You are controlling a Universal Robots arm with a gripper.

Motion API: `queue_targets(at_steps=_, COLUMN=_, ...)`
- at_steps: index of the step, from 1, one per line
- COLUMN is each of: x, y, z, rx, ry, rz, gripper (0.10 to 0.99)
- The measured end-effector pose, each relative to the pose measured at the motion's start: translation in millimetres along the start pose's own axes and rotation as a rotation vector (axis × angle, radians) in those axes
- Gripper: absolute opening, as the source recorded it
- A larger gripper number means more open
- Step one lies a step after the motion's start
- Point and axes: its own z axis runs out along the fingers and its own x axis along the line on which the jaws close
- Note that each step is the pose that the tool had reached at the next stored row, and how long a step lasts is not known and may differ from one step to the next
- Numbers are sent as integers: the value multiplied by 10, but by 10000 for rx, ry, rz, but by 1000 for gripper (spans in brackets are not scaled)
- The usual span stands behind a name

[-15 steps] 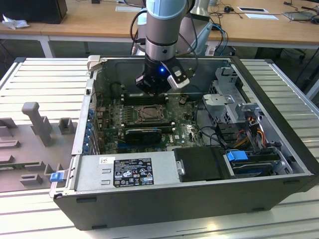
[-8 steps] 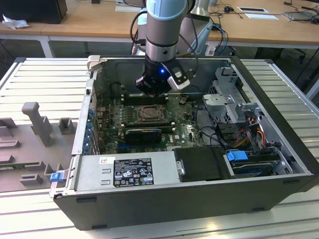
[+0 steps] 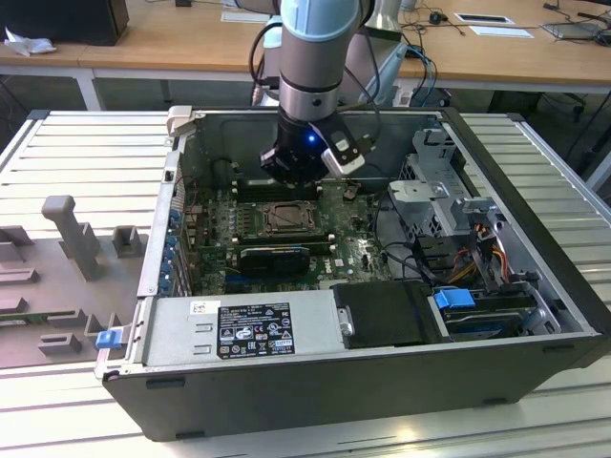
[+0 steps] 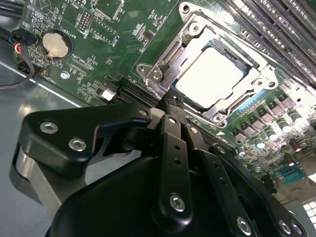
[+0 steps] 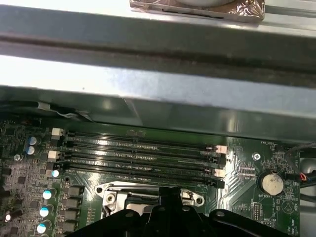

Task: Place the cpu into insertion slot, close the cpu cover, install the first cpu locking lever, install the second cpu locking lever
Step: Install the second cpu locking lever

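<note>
the chip [image 4: 210, 74] already sits in the socket [image 4: 158, 74] on the green board [image 4: 79, 59], with the shiny metal cover [image 4: 195, 42] folded down around it, so the first two steps look done. the work in hand seems to be the locking levers.

the gripper [image 4: 170, 106] hangs just over the far edge of the socket, its two black jaws pressed together with nothing between them. in the exterior view the gripper [image 3: 305, 162] is low inside the open computer case [image 3: 535, 191], right above the socket [image 3: 284, 219]. a lever move would need a careful push on a thin wire beside the cover, but i cannot make out the levers clearly.

count: one chip, one socket, one cover, one round battery [image 4: 54, 43], and four long memory slots [image 5: 138, 153] in the first wrist view.
</note>
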Motion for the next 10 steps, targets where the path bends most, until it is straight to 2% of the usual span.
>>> queue_targets(at_steps=2, x=2, y=-19, z=-3, rx=-1, ry=0, rz=0, gripper=106)
queue_targets(at_steps=5, x=9, y=-92, z=-13, rx=-1, ry=0, rz=0, gripper=106)
queue_targets(at_steps=10, x=16, y=-147, z=-22, rx=-3, ry=0, rz=0, gripper=106)
